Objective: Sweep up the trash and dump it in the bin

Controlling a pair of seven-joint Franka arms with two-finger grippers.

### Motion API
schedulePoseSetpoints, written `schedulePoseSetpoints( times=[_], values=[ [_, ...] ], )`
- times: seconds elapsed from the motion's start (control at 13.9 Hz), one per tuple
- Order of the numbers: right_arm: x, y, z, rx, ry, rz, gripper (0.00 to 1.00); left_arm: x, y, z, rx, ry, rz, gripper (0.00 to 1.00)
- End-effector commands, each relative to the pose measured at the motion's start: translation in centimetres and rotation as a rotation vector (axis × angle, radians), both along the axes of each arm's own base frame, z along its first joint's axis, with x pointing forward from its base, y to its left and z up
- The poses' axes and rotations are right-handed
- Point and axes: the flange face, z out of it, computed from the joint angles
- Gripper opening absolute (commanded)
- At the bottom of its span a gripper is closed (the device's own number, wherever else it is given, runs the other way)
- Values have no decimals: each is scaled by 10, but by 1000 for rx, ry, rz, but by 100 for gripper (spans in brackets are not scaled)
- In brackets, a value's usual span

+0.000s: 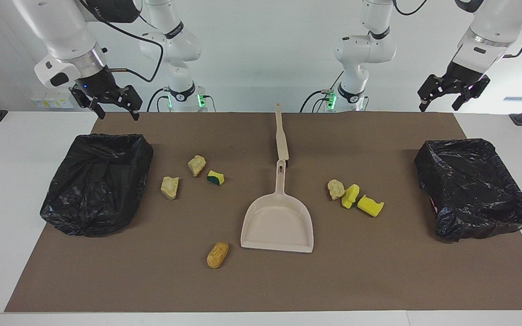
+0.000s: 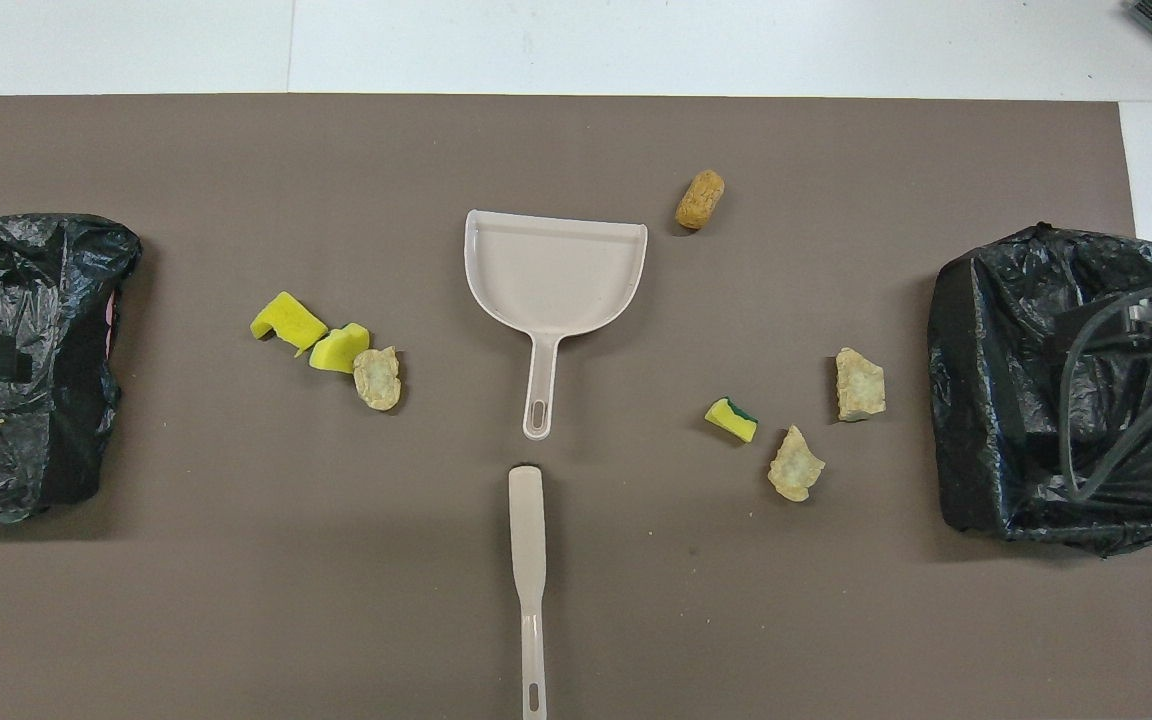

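Trash (image 1: 354, 196) scattered beside dustpan (image 1: 277, 221), both pincers raised, open

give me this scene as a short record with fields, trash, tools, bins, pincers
trash: seven foam chunks loose on the mat, none in the dustpan
dustpan: mid-mat, handle toward the robots
brush: in line with that handle, nearer the robots
bins: two, black-bagged, one at each end
left pincer: open, raised near its bin
right pincer: open, raised near its bin
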Motion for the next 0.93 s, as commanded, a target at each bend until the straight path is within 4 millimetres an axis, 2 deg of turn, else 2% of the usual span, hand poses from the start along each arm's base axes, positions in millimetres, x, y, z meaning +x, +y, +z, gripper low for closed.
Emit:
schedulePoseSetpoints(
  times=[0.0, 0.29, 0.72, 0.86],
  values=[
    [-3, 1, 4, 19, 4, 6, 100, -5, -1, 0, -12, -9, -17, 100],
    [-3, -3, 4, 19, 5, 0, 100, -6, -1, 2, -12, -4, -2, 100],
    [-3, -1, 4, 21, 4, 3, 100, -14, -28, -22, -10, 47, -51, 100],
    [-2, -1, 4, 18, 4, 3, 100, -13, -29, -27, -9, 56, -54, 100]
  ],
)
